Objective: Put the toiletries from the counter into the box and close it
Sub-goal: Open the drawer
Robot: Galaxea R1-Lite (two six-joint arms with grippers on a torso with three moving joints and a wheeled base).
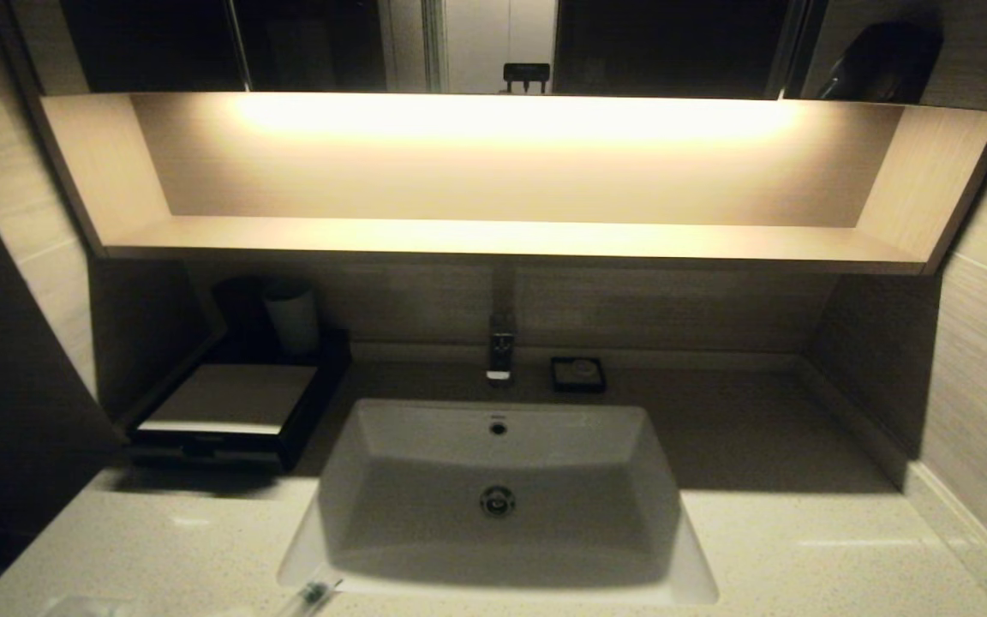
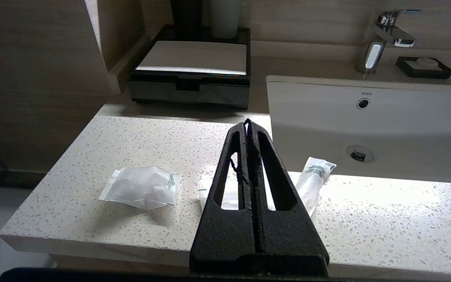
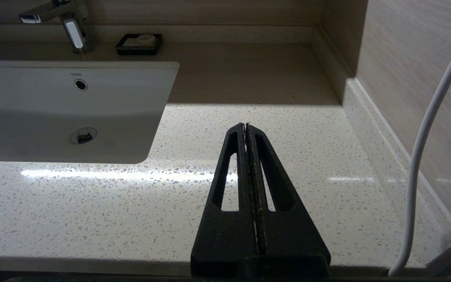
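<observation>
Left wrist view shows the left pincer [image 2: 248, 124] pressed together and holding nothing, hovering above the front edge of the table [image 2: 92, 149]. Just under it lie the toiletries: a clear sachet [image 2: 141, 187] with a green mark on the robot's left, a white tube [image 2: 312, 181] near the basin's front edge, and one more white packet [image 2: 225, 196] partly hidden behind the pincer. All three rest flat on the table, apart from each other.

Farther back, the basin [image 2: 386, 117] is sunk in the table. Behind it, in the back left corner, stands the box [image 2: 190, 74], with its drawer [image 2: 188, 91] pushed in, as it seems. A cup [image 2: 225, 17] stands behind the box's top panel. At the back wall are the tap [image 2: 382, 35] and a small black dish [image 2: 424, 66].

The right pincer [image 3: 246, 126] is also pressed together and empty, parked above the bare table on the right of the basin.

Nothing is in the box yet, so I judge the work is at its beginning. The drawer must probably be pulled out first. For picking well, the left pincer should spread, come down straight on one item, and pinch it across the narrow side. The sachet looks soft and slippery, so a grip at its middle is safer. The tube lies close to the basin and may roll in if it is pushed.
</observation>
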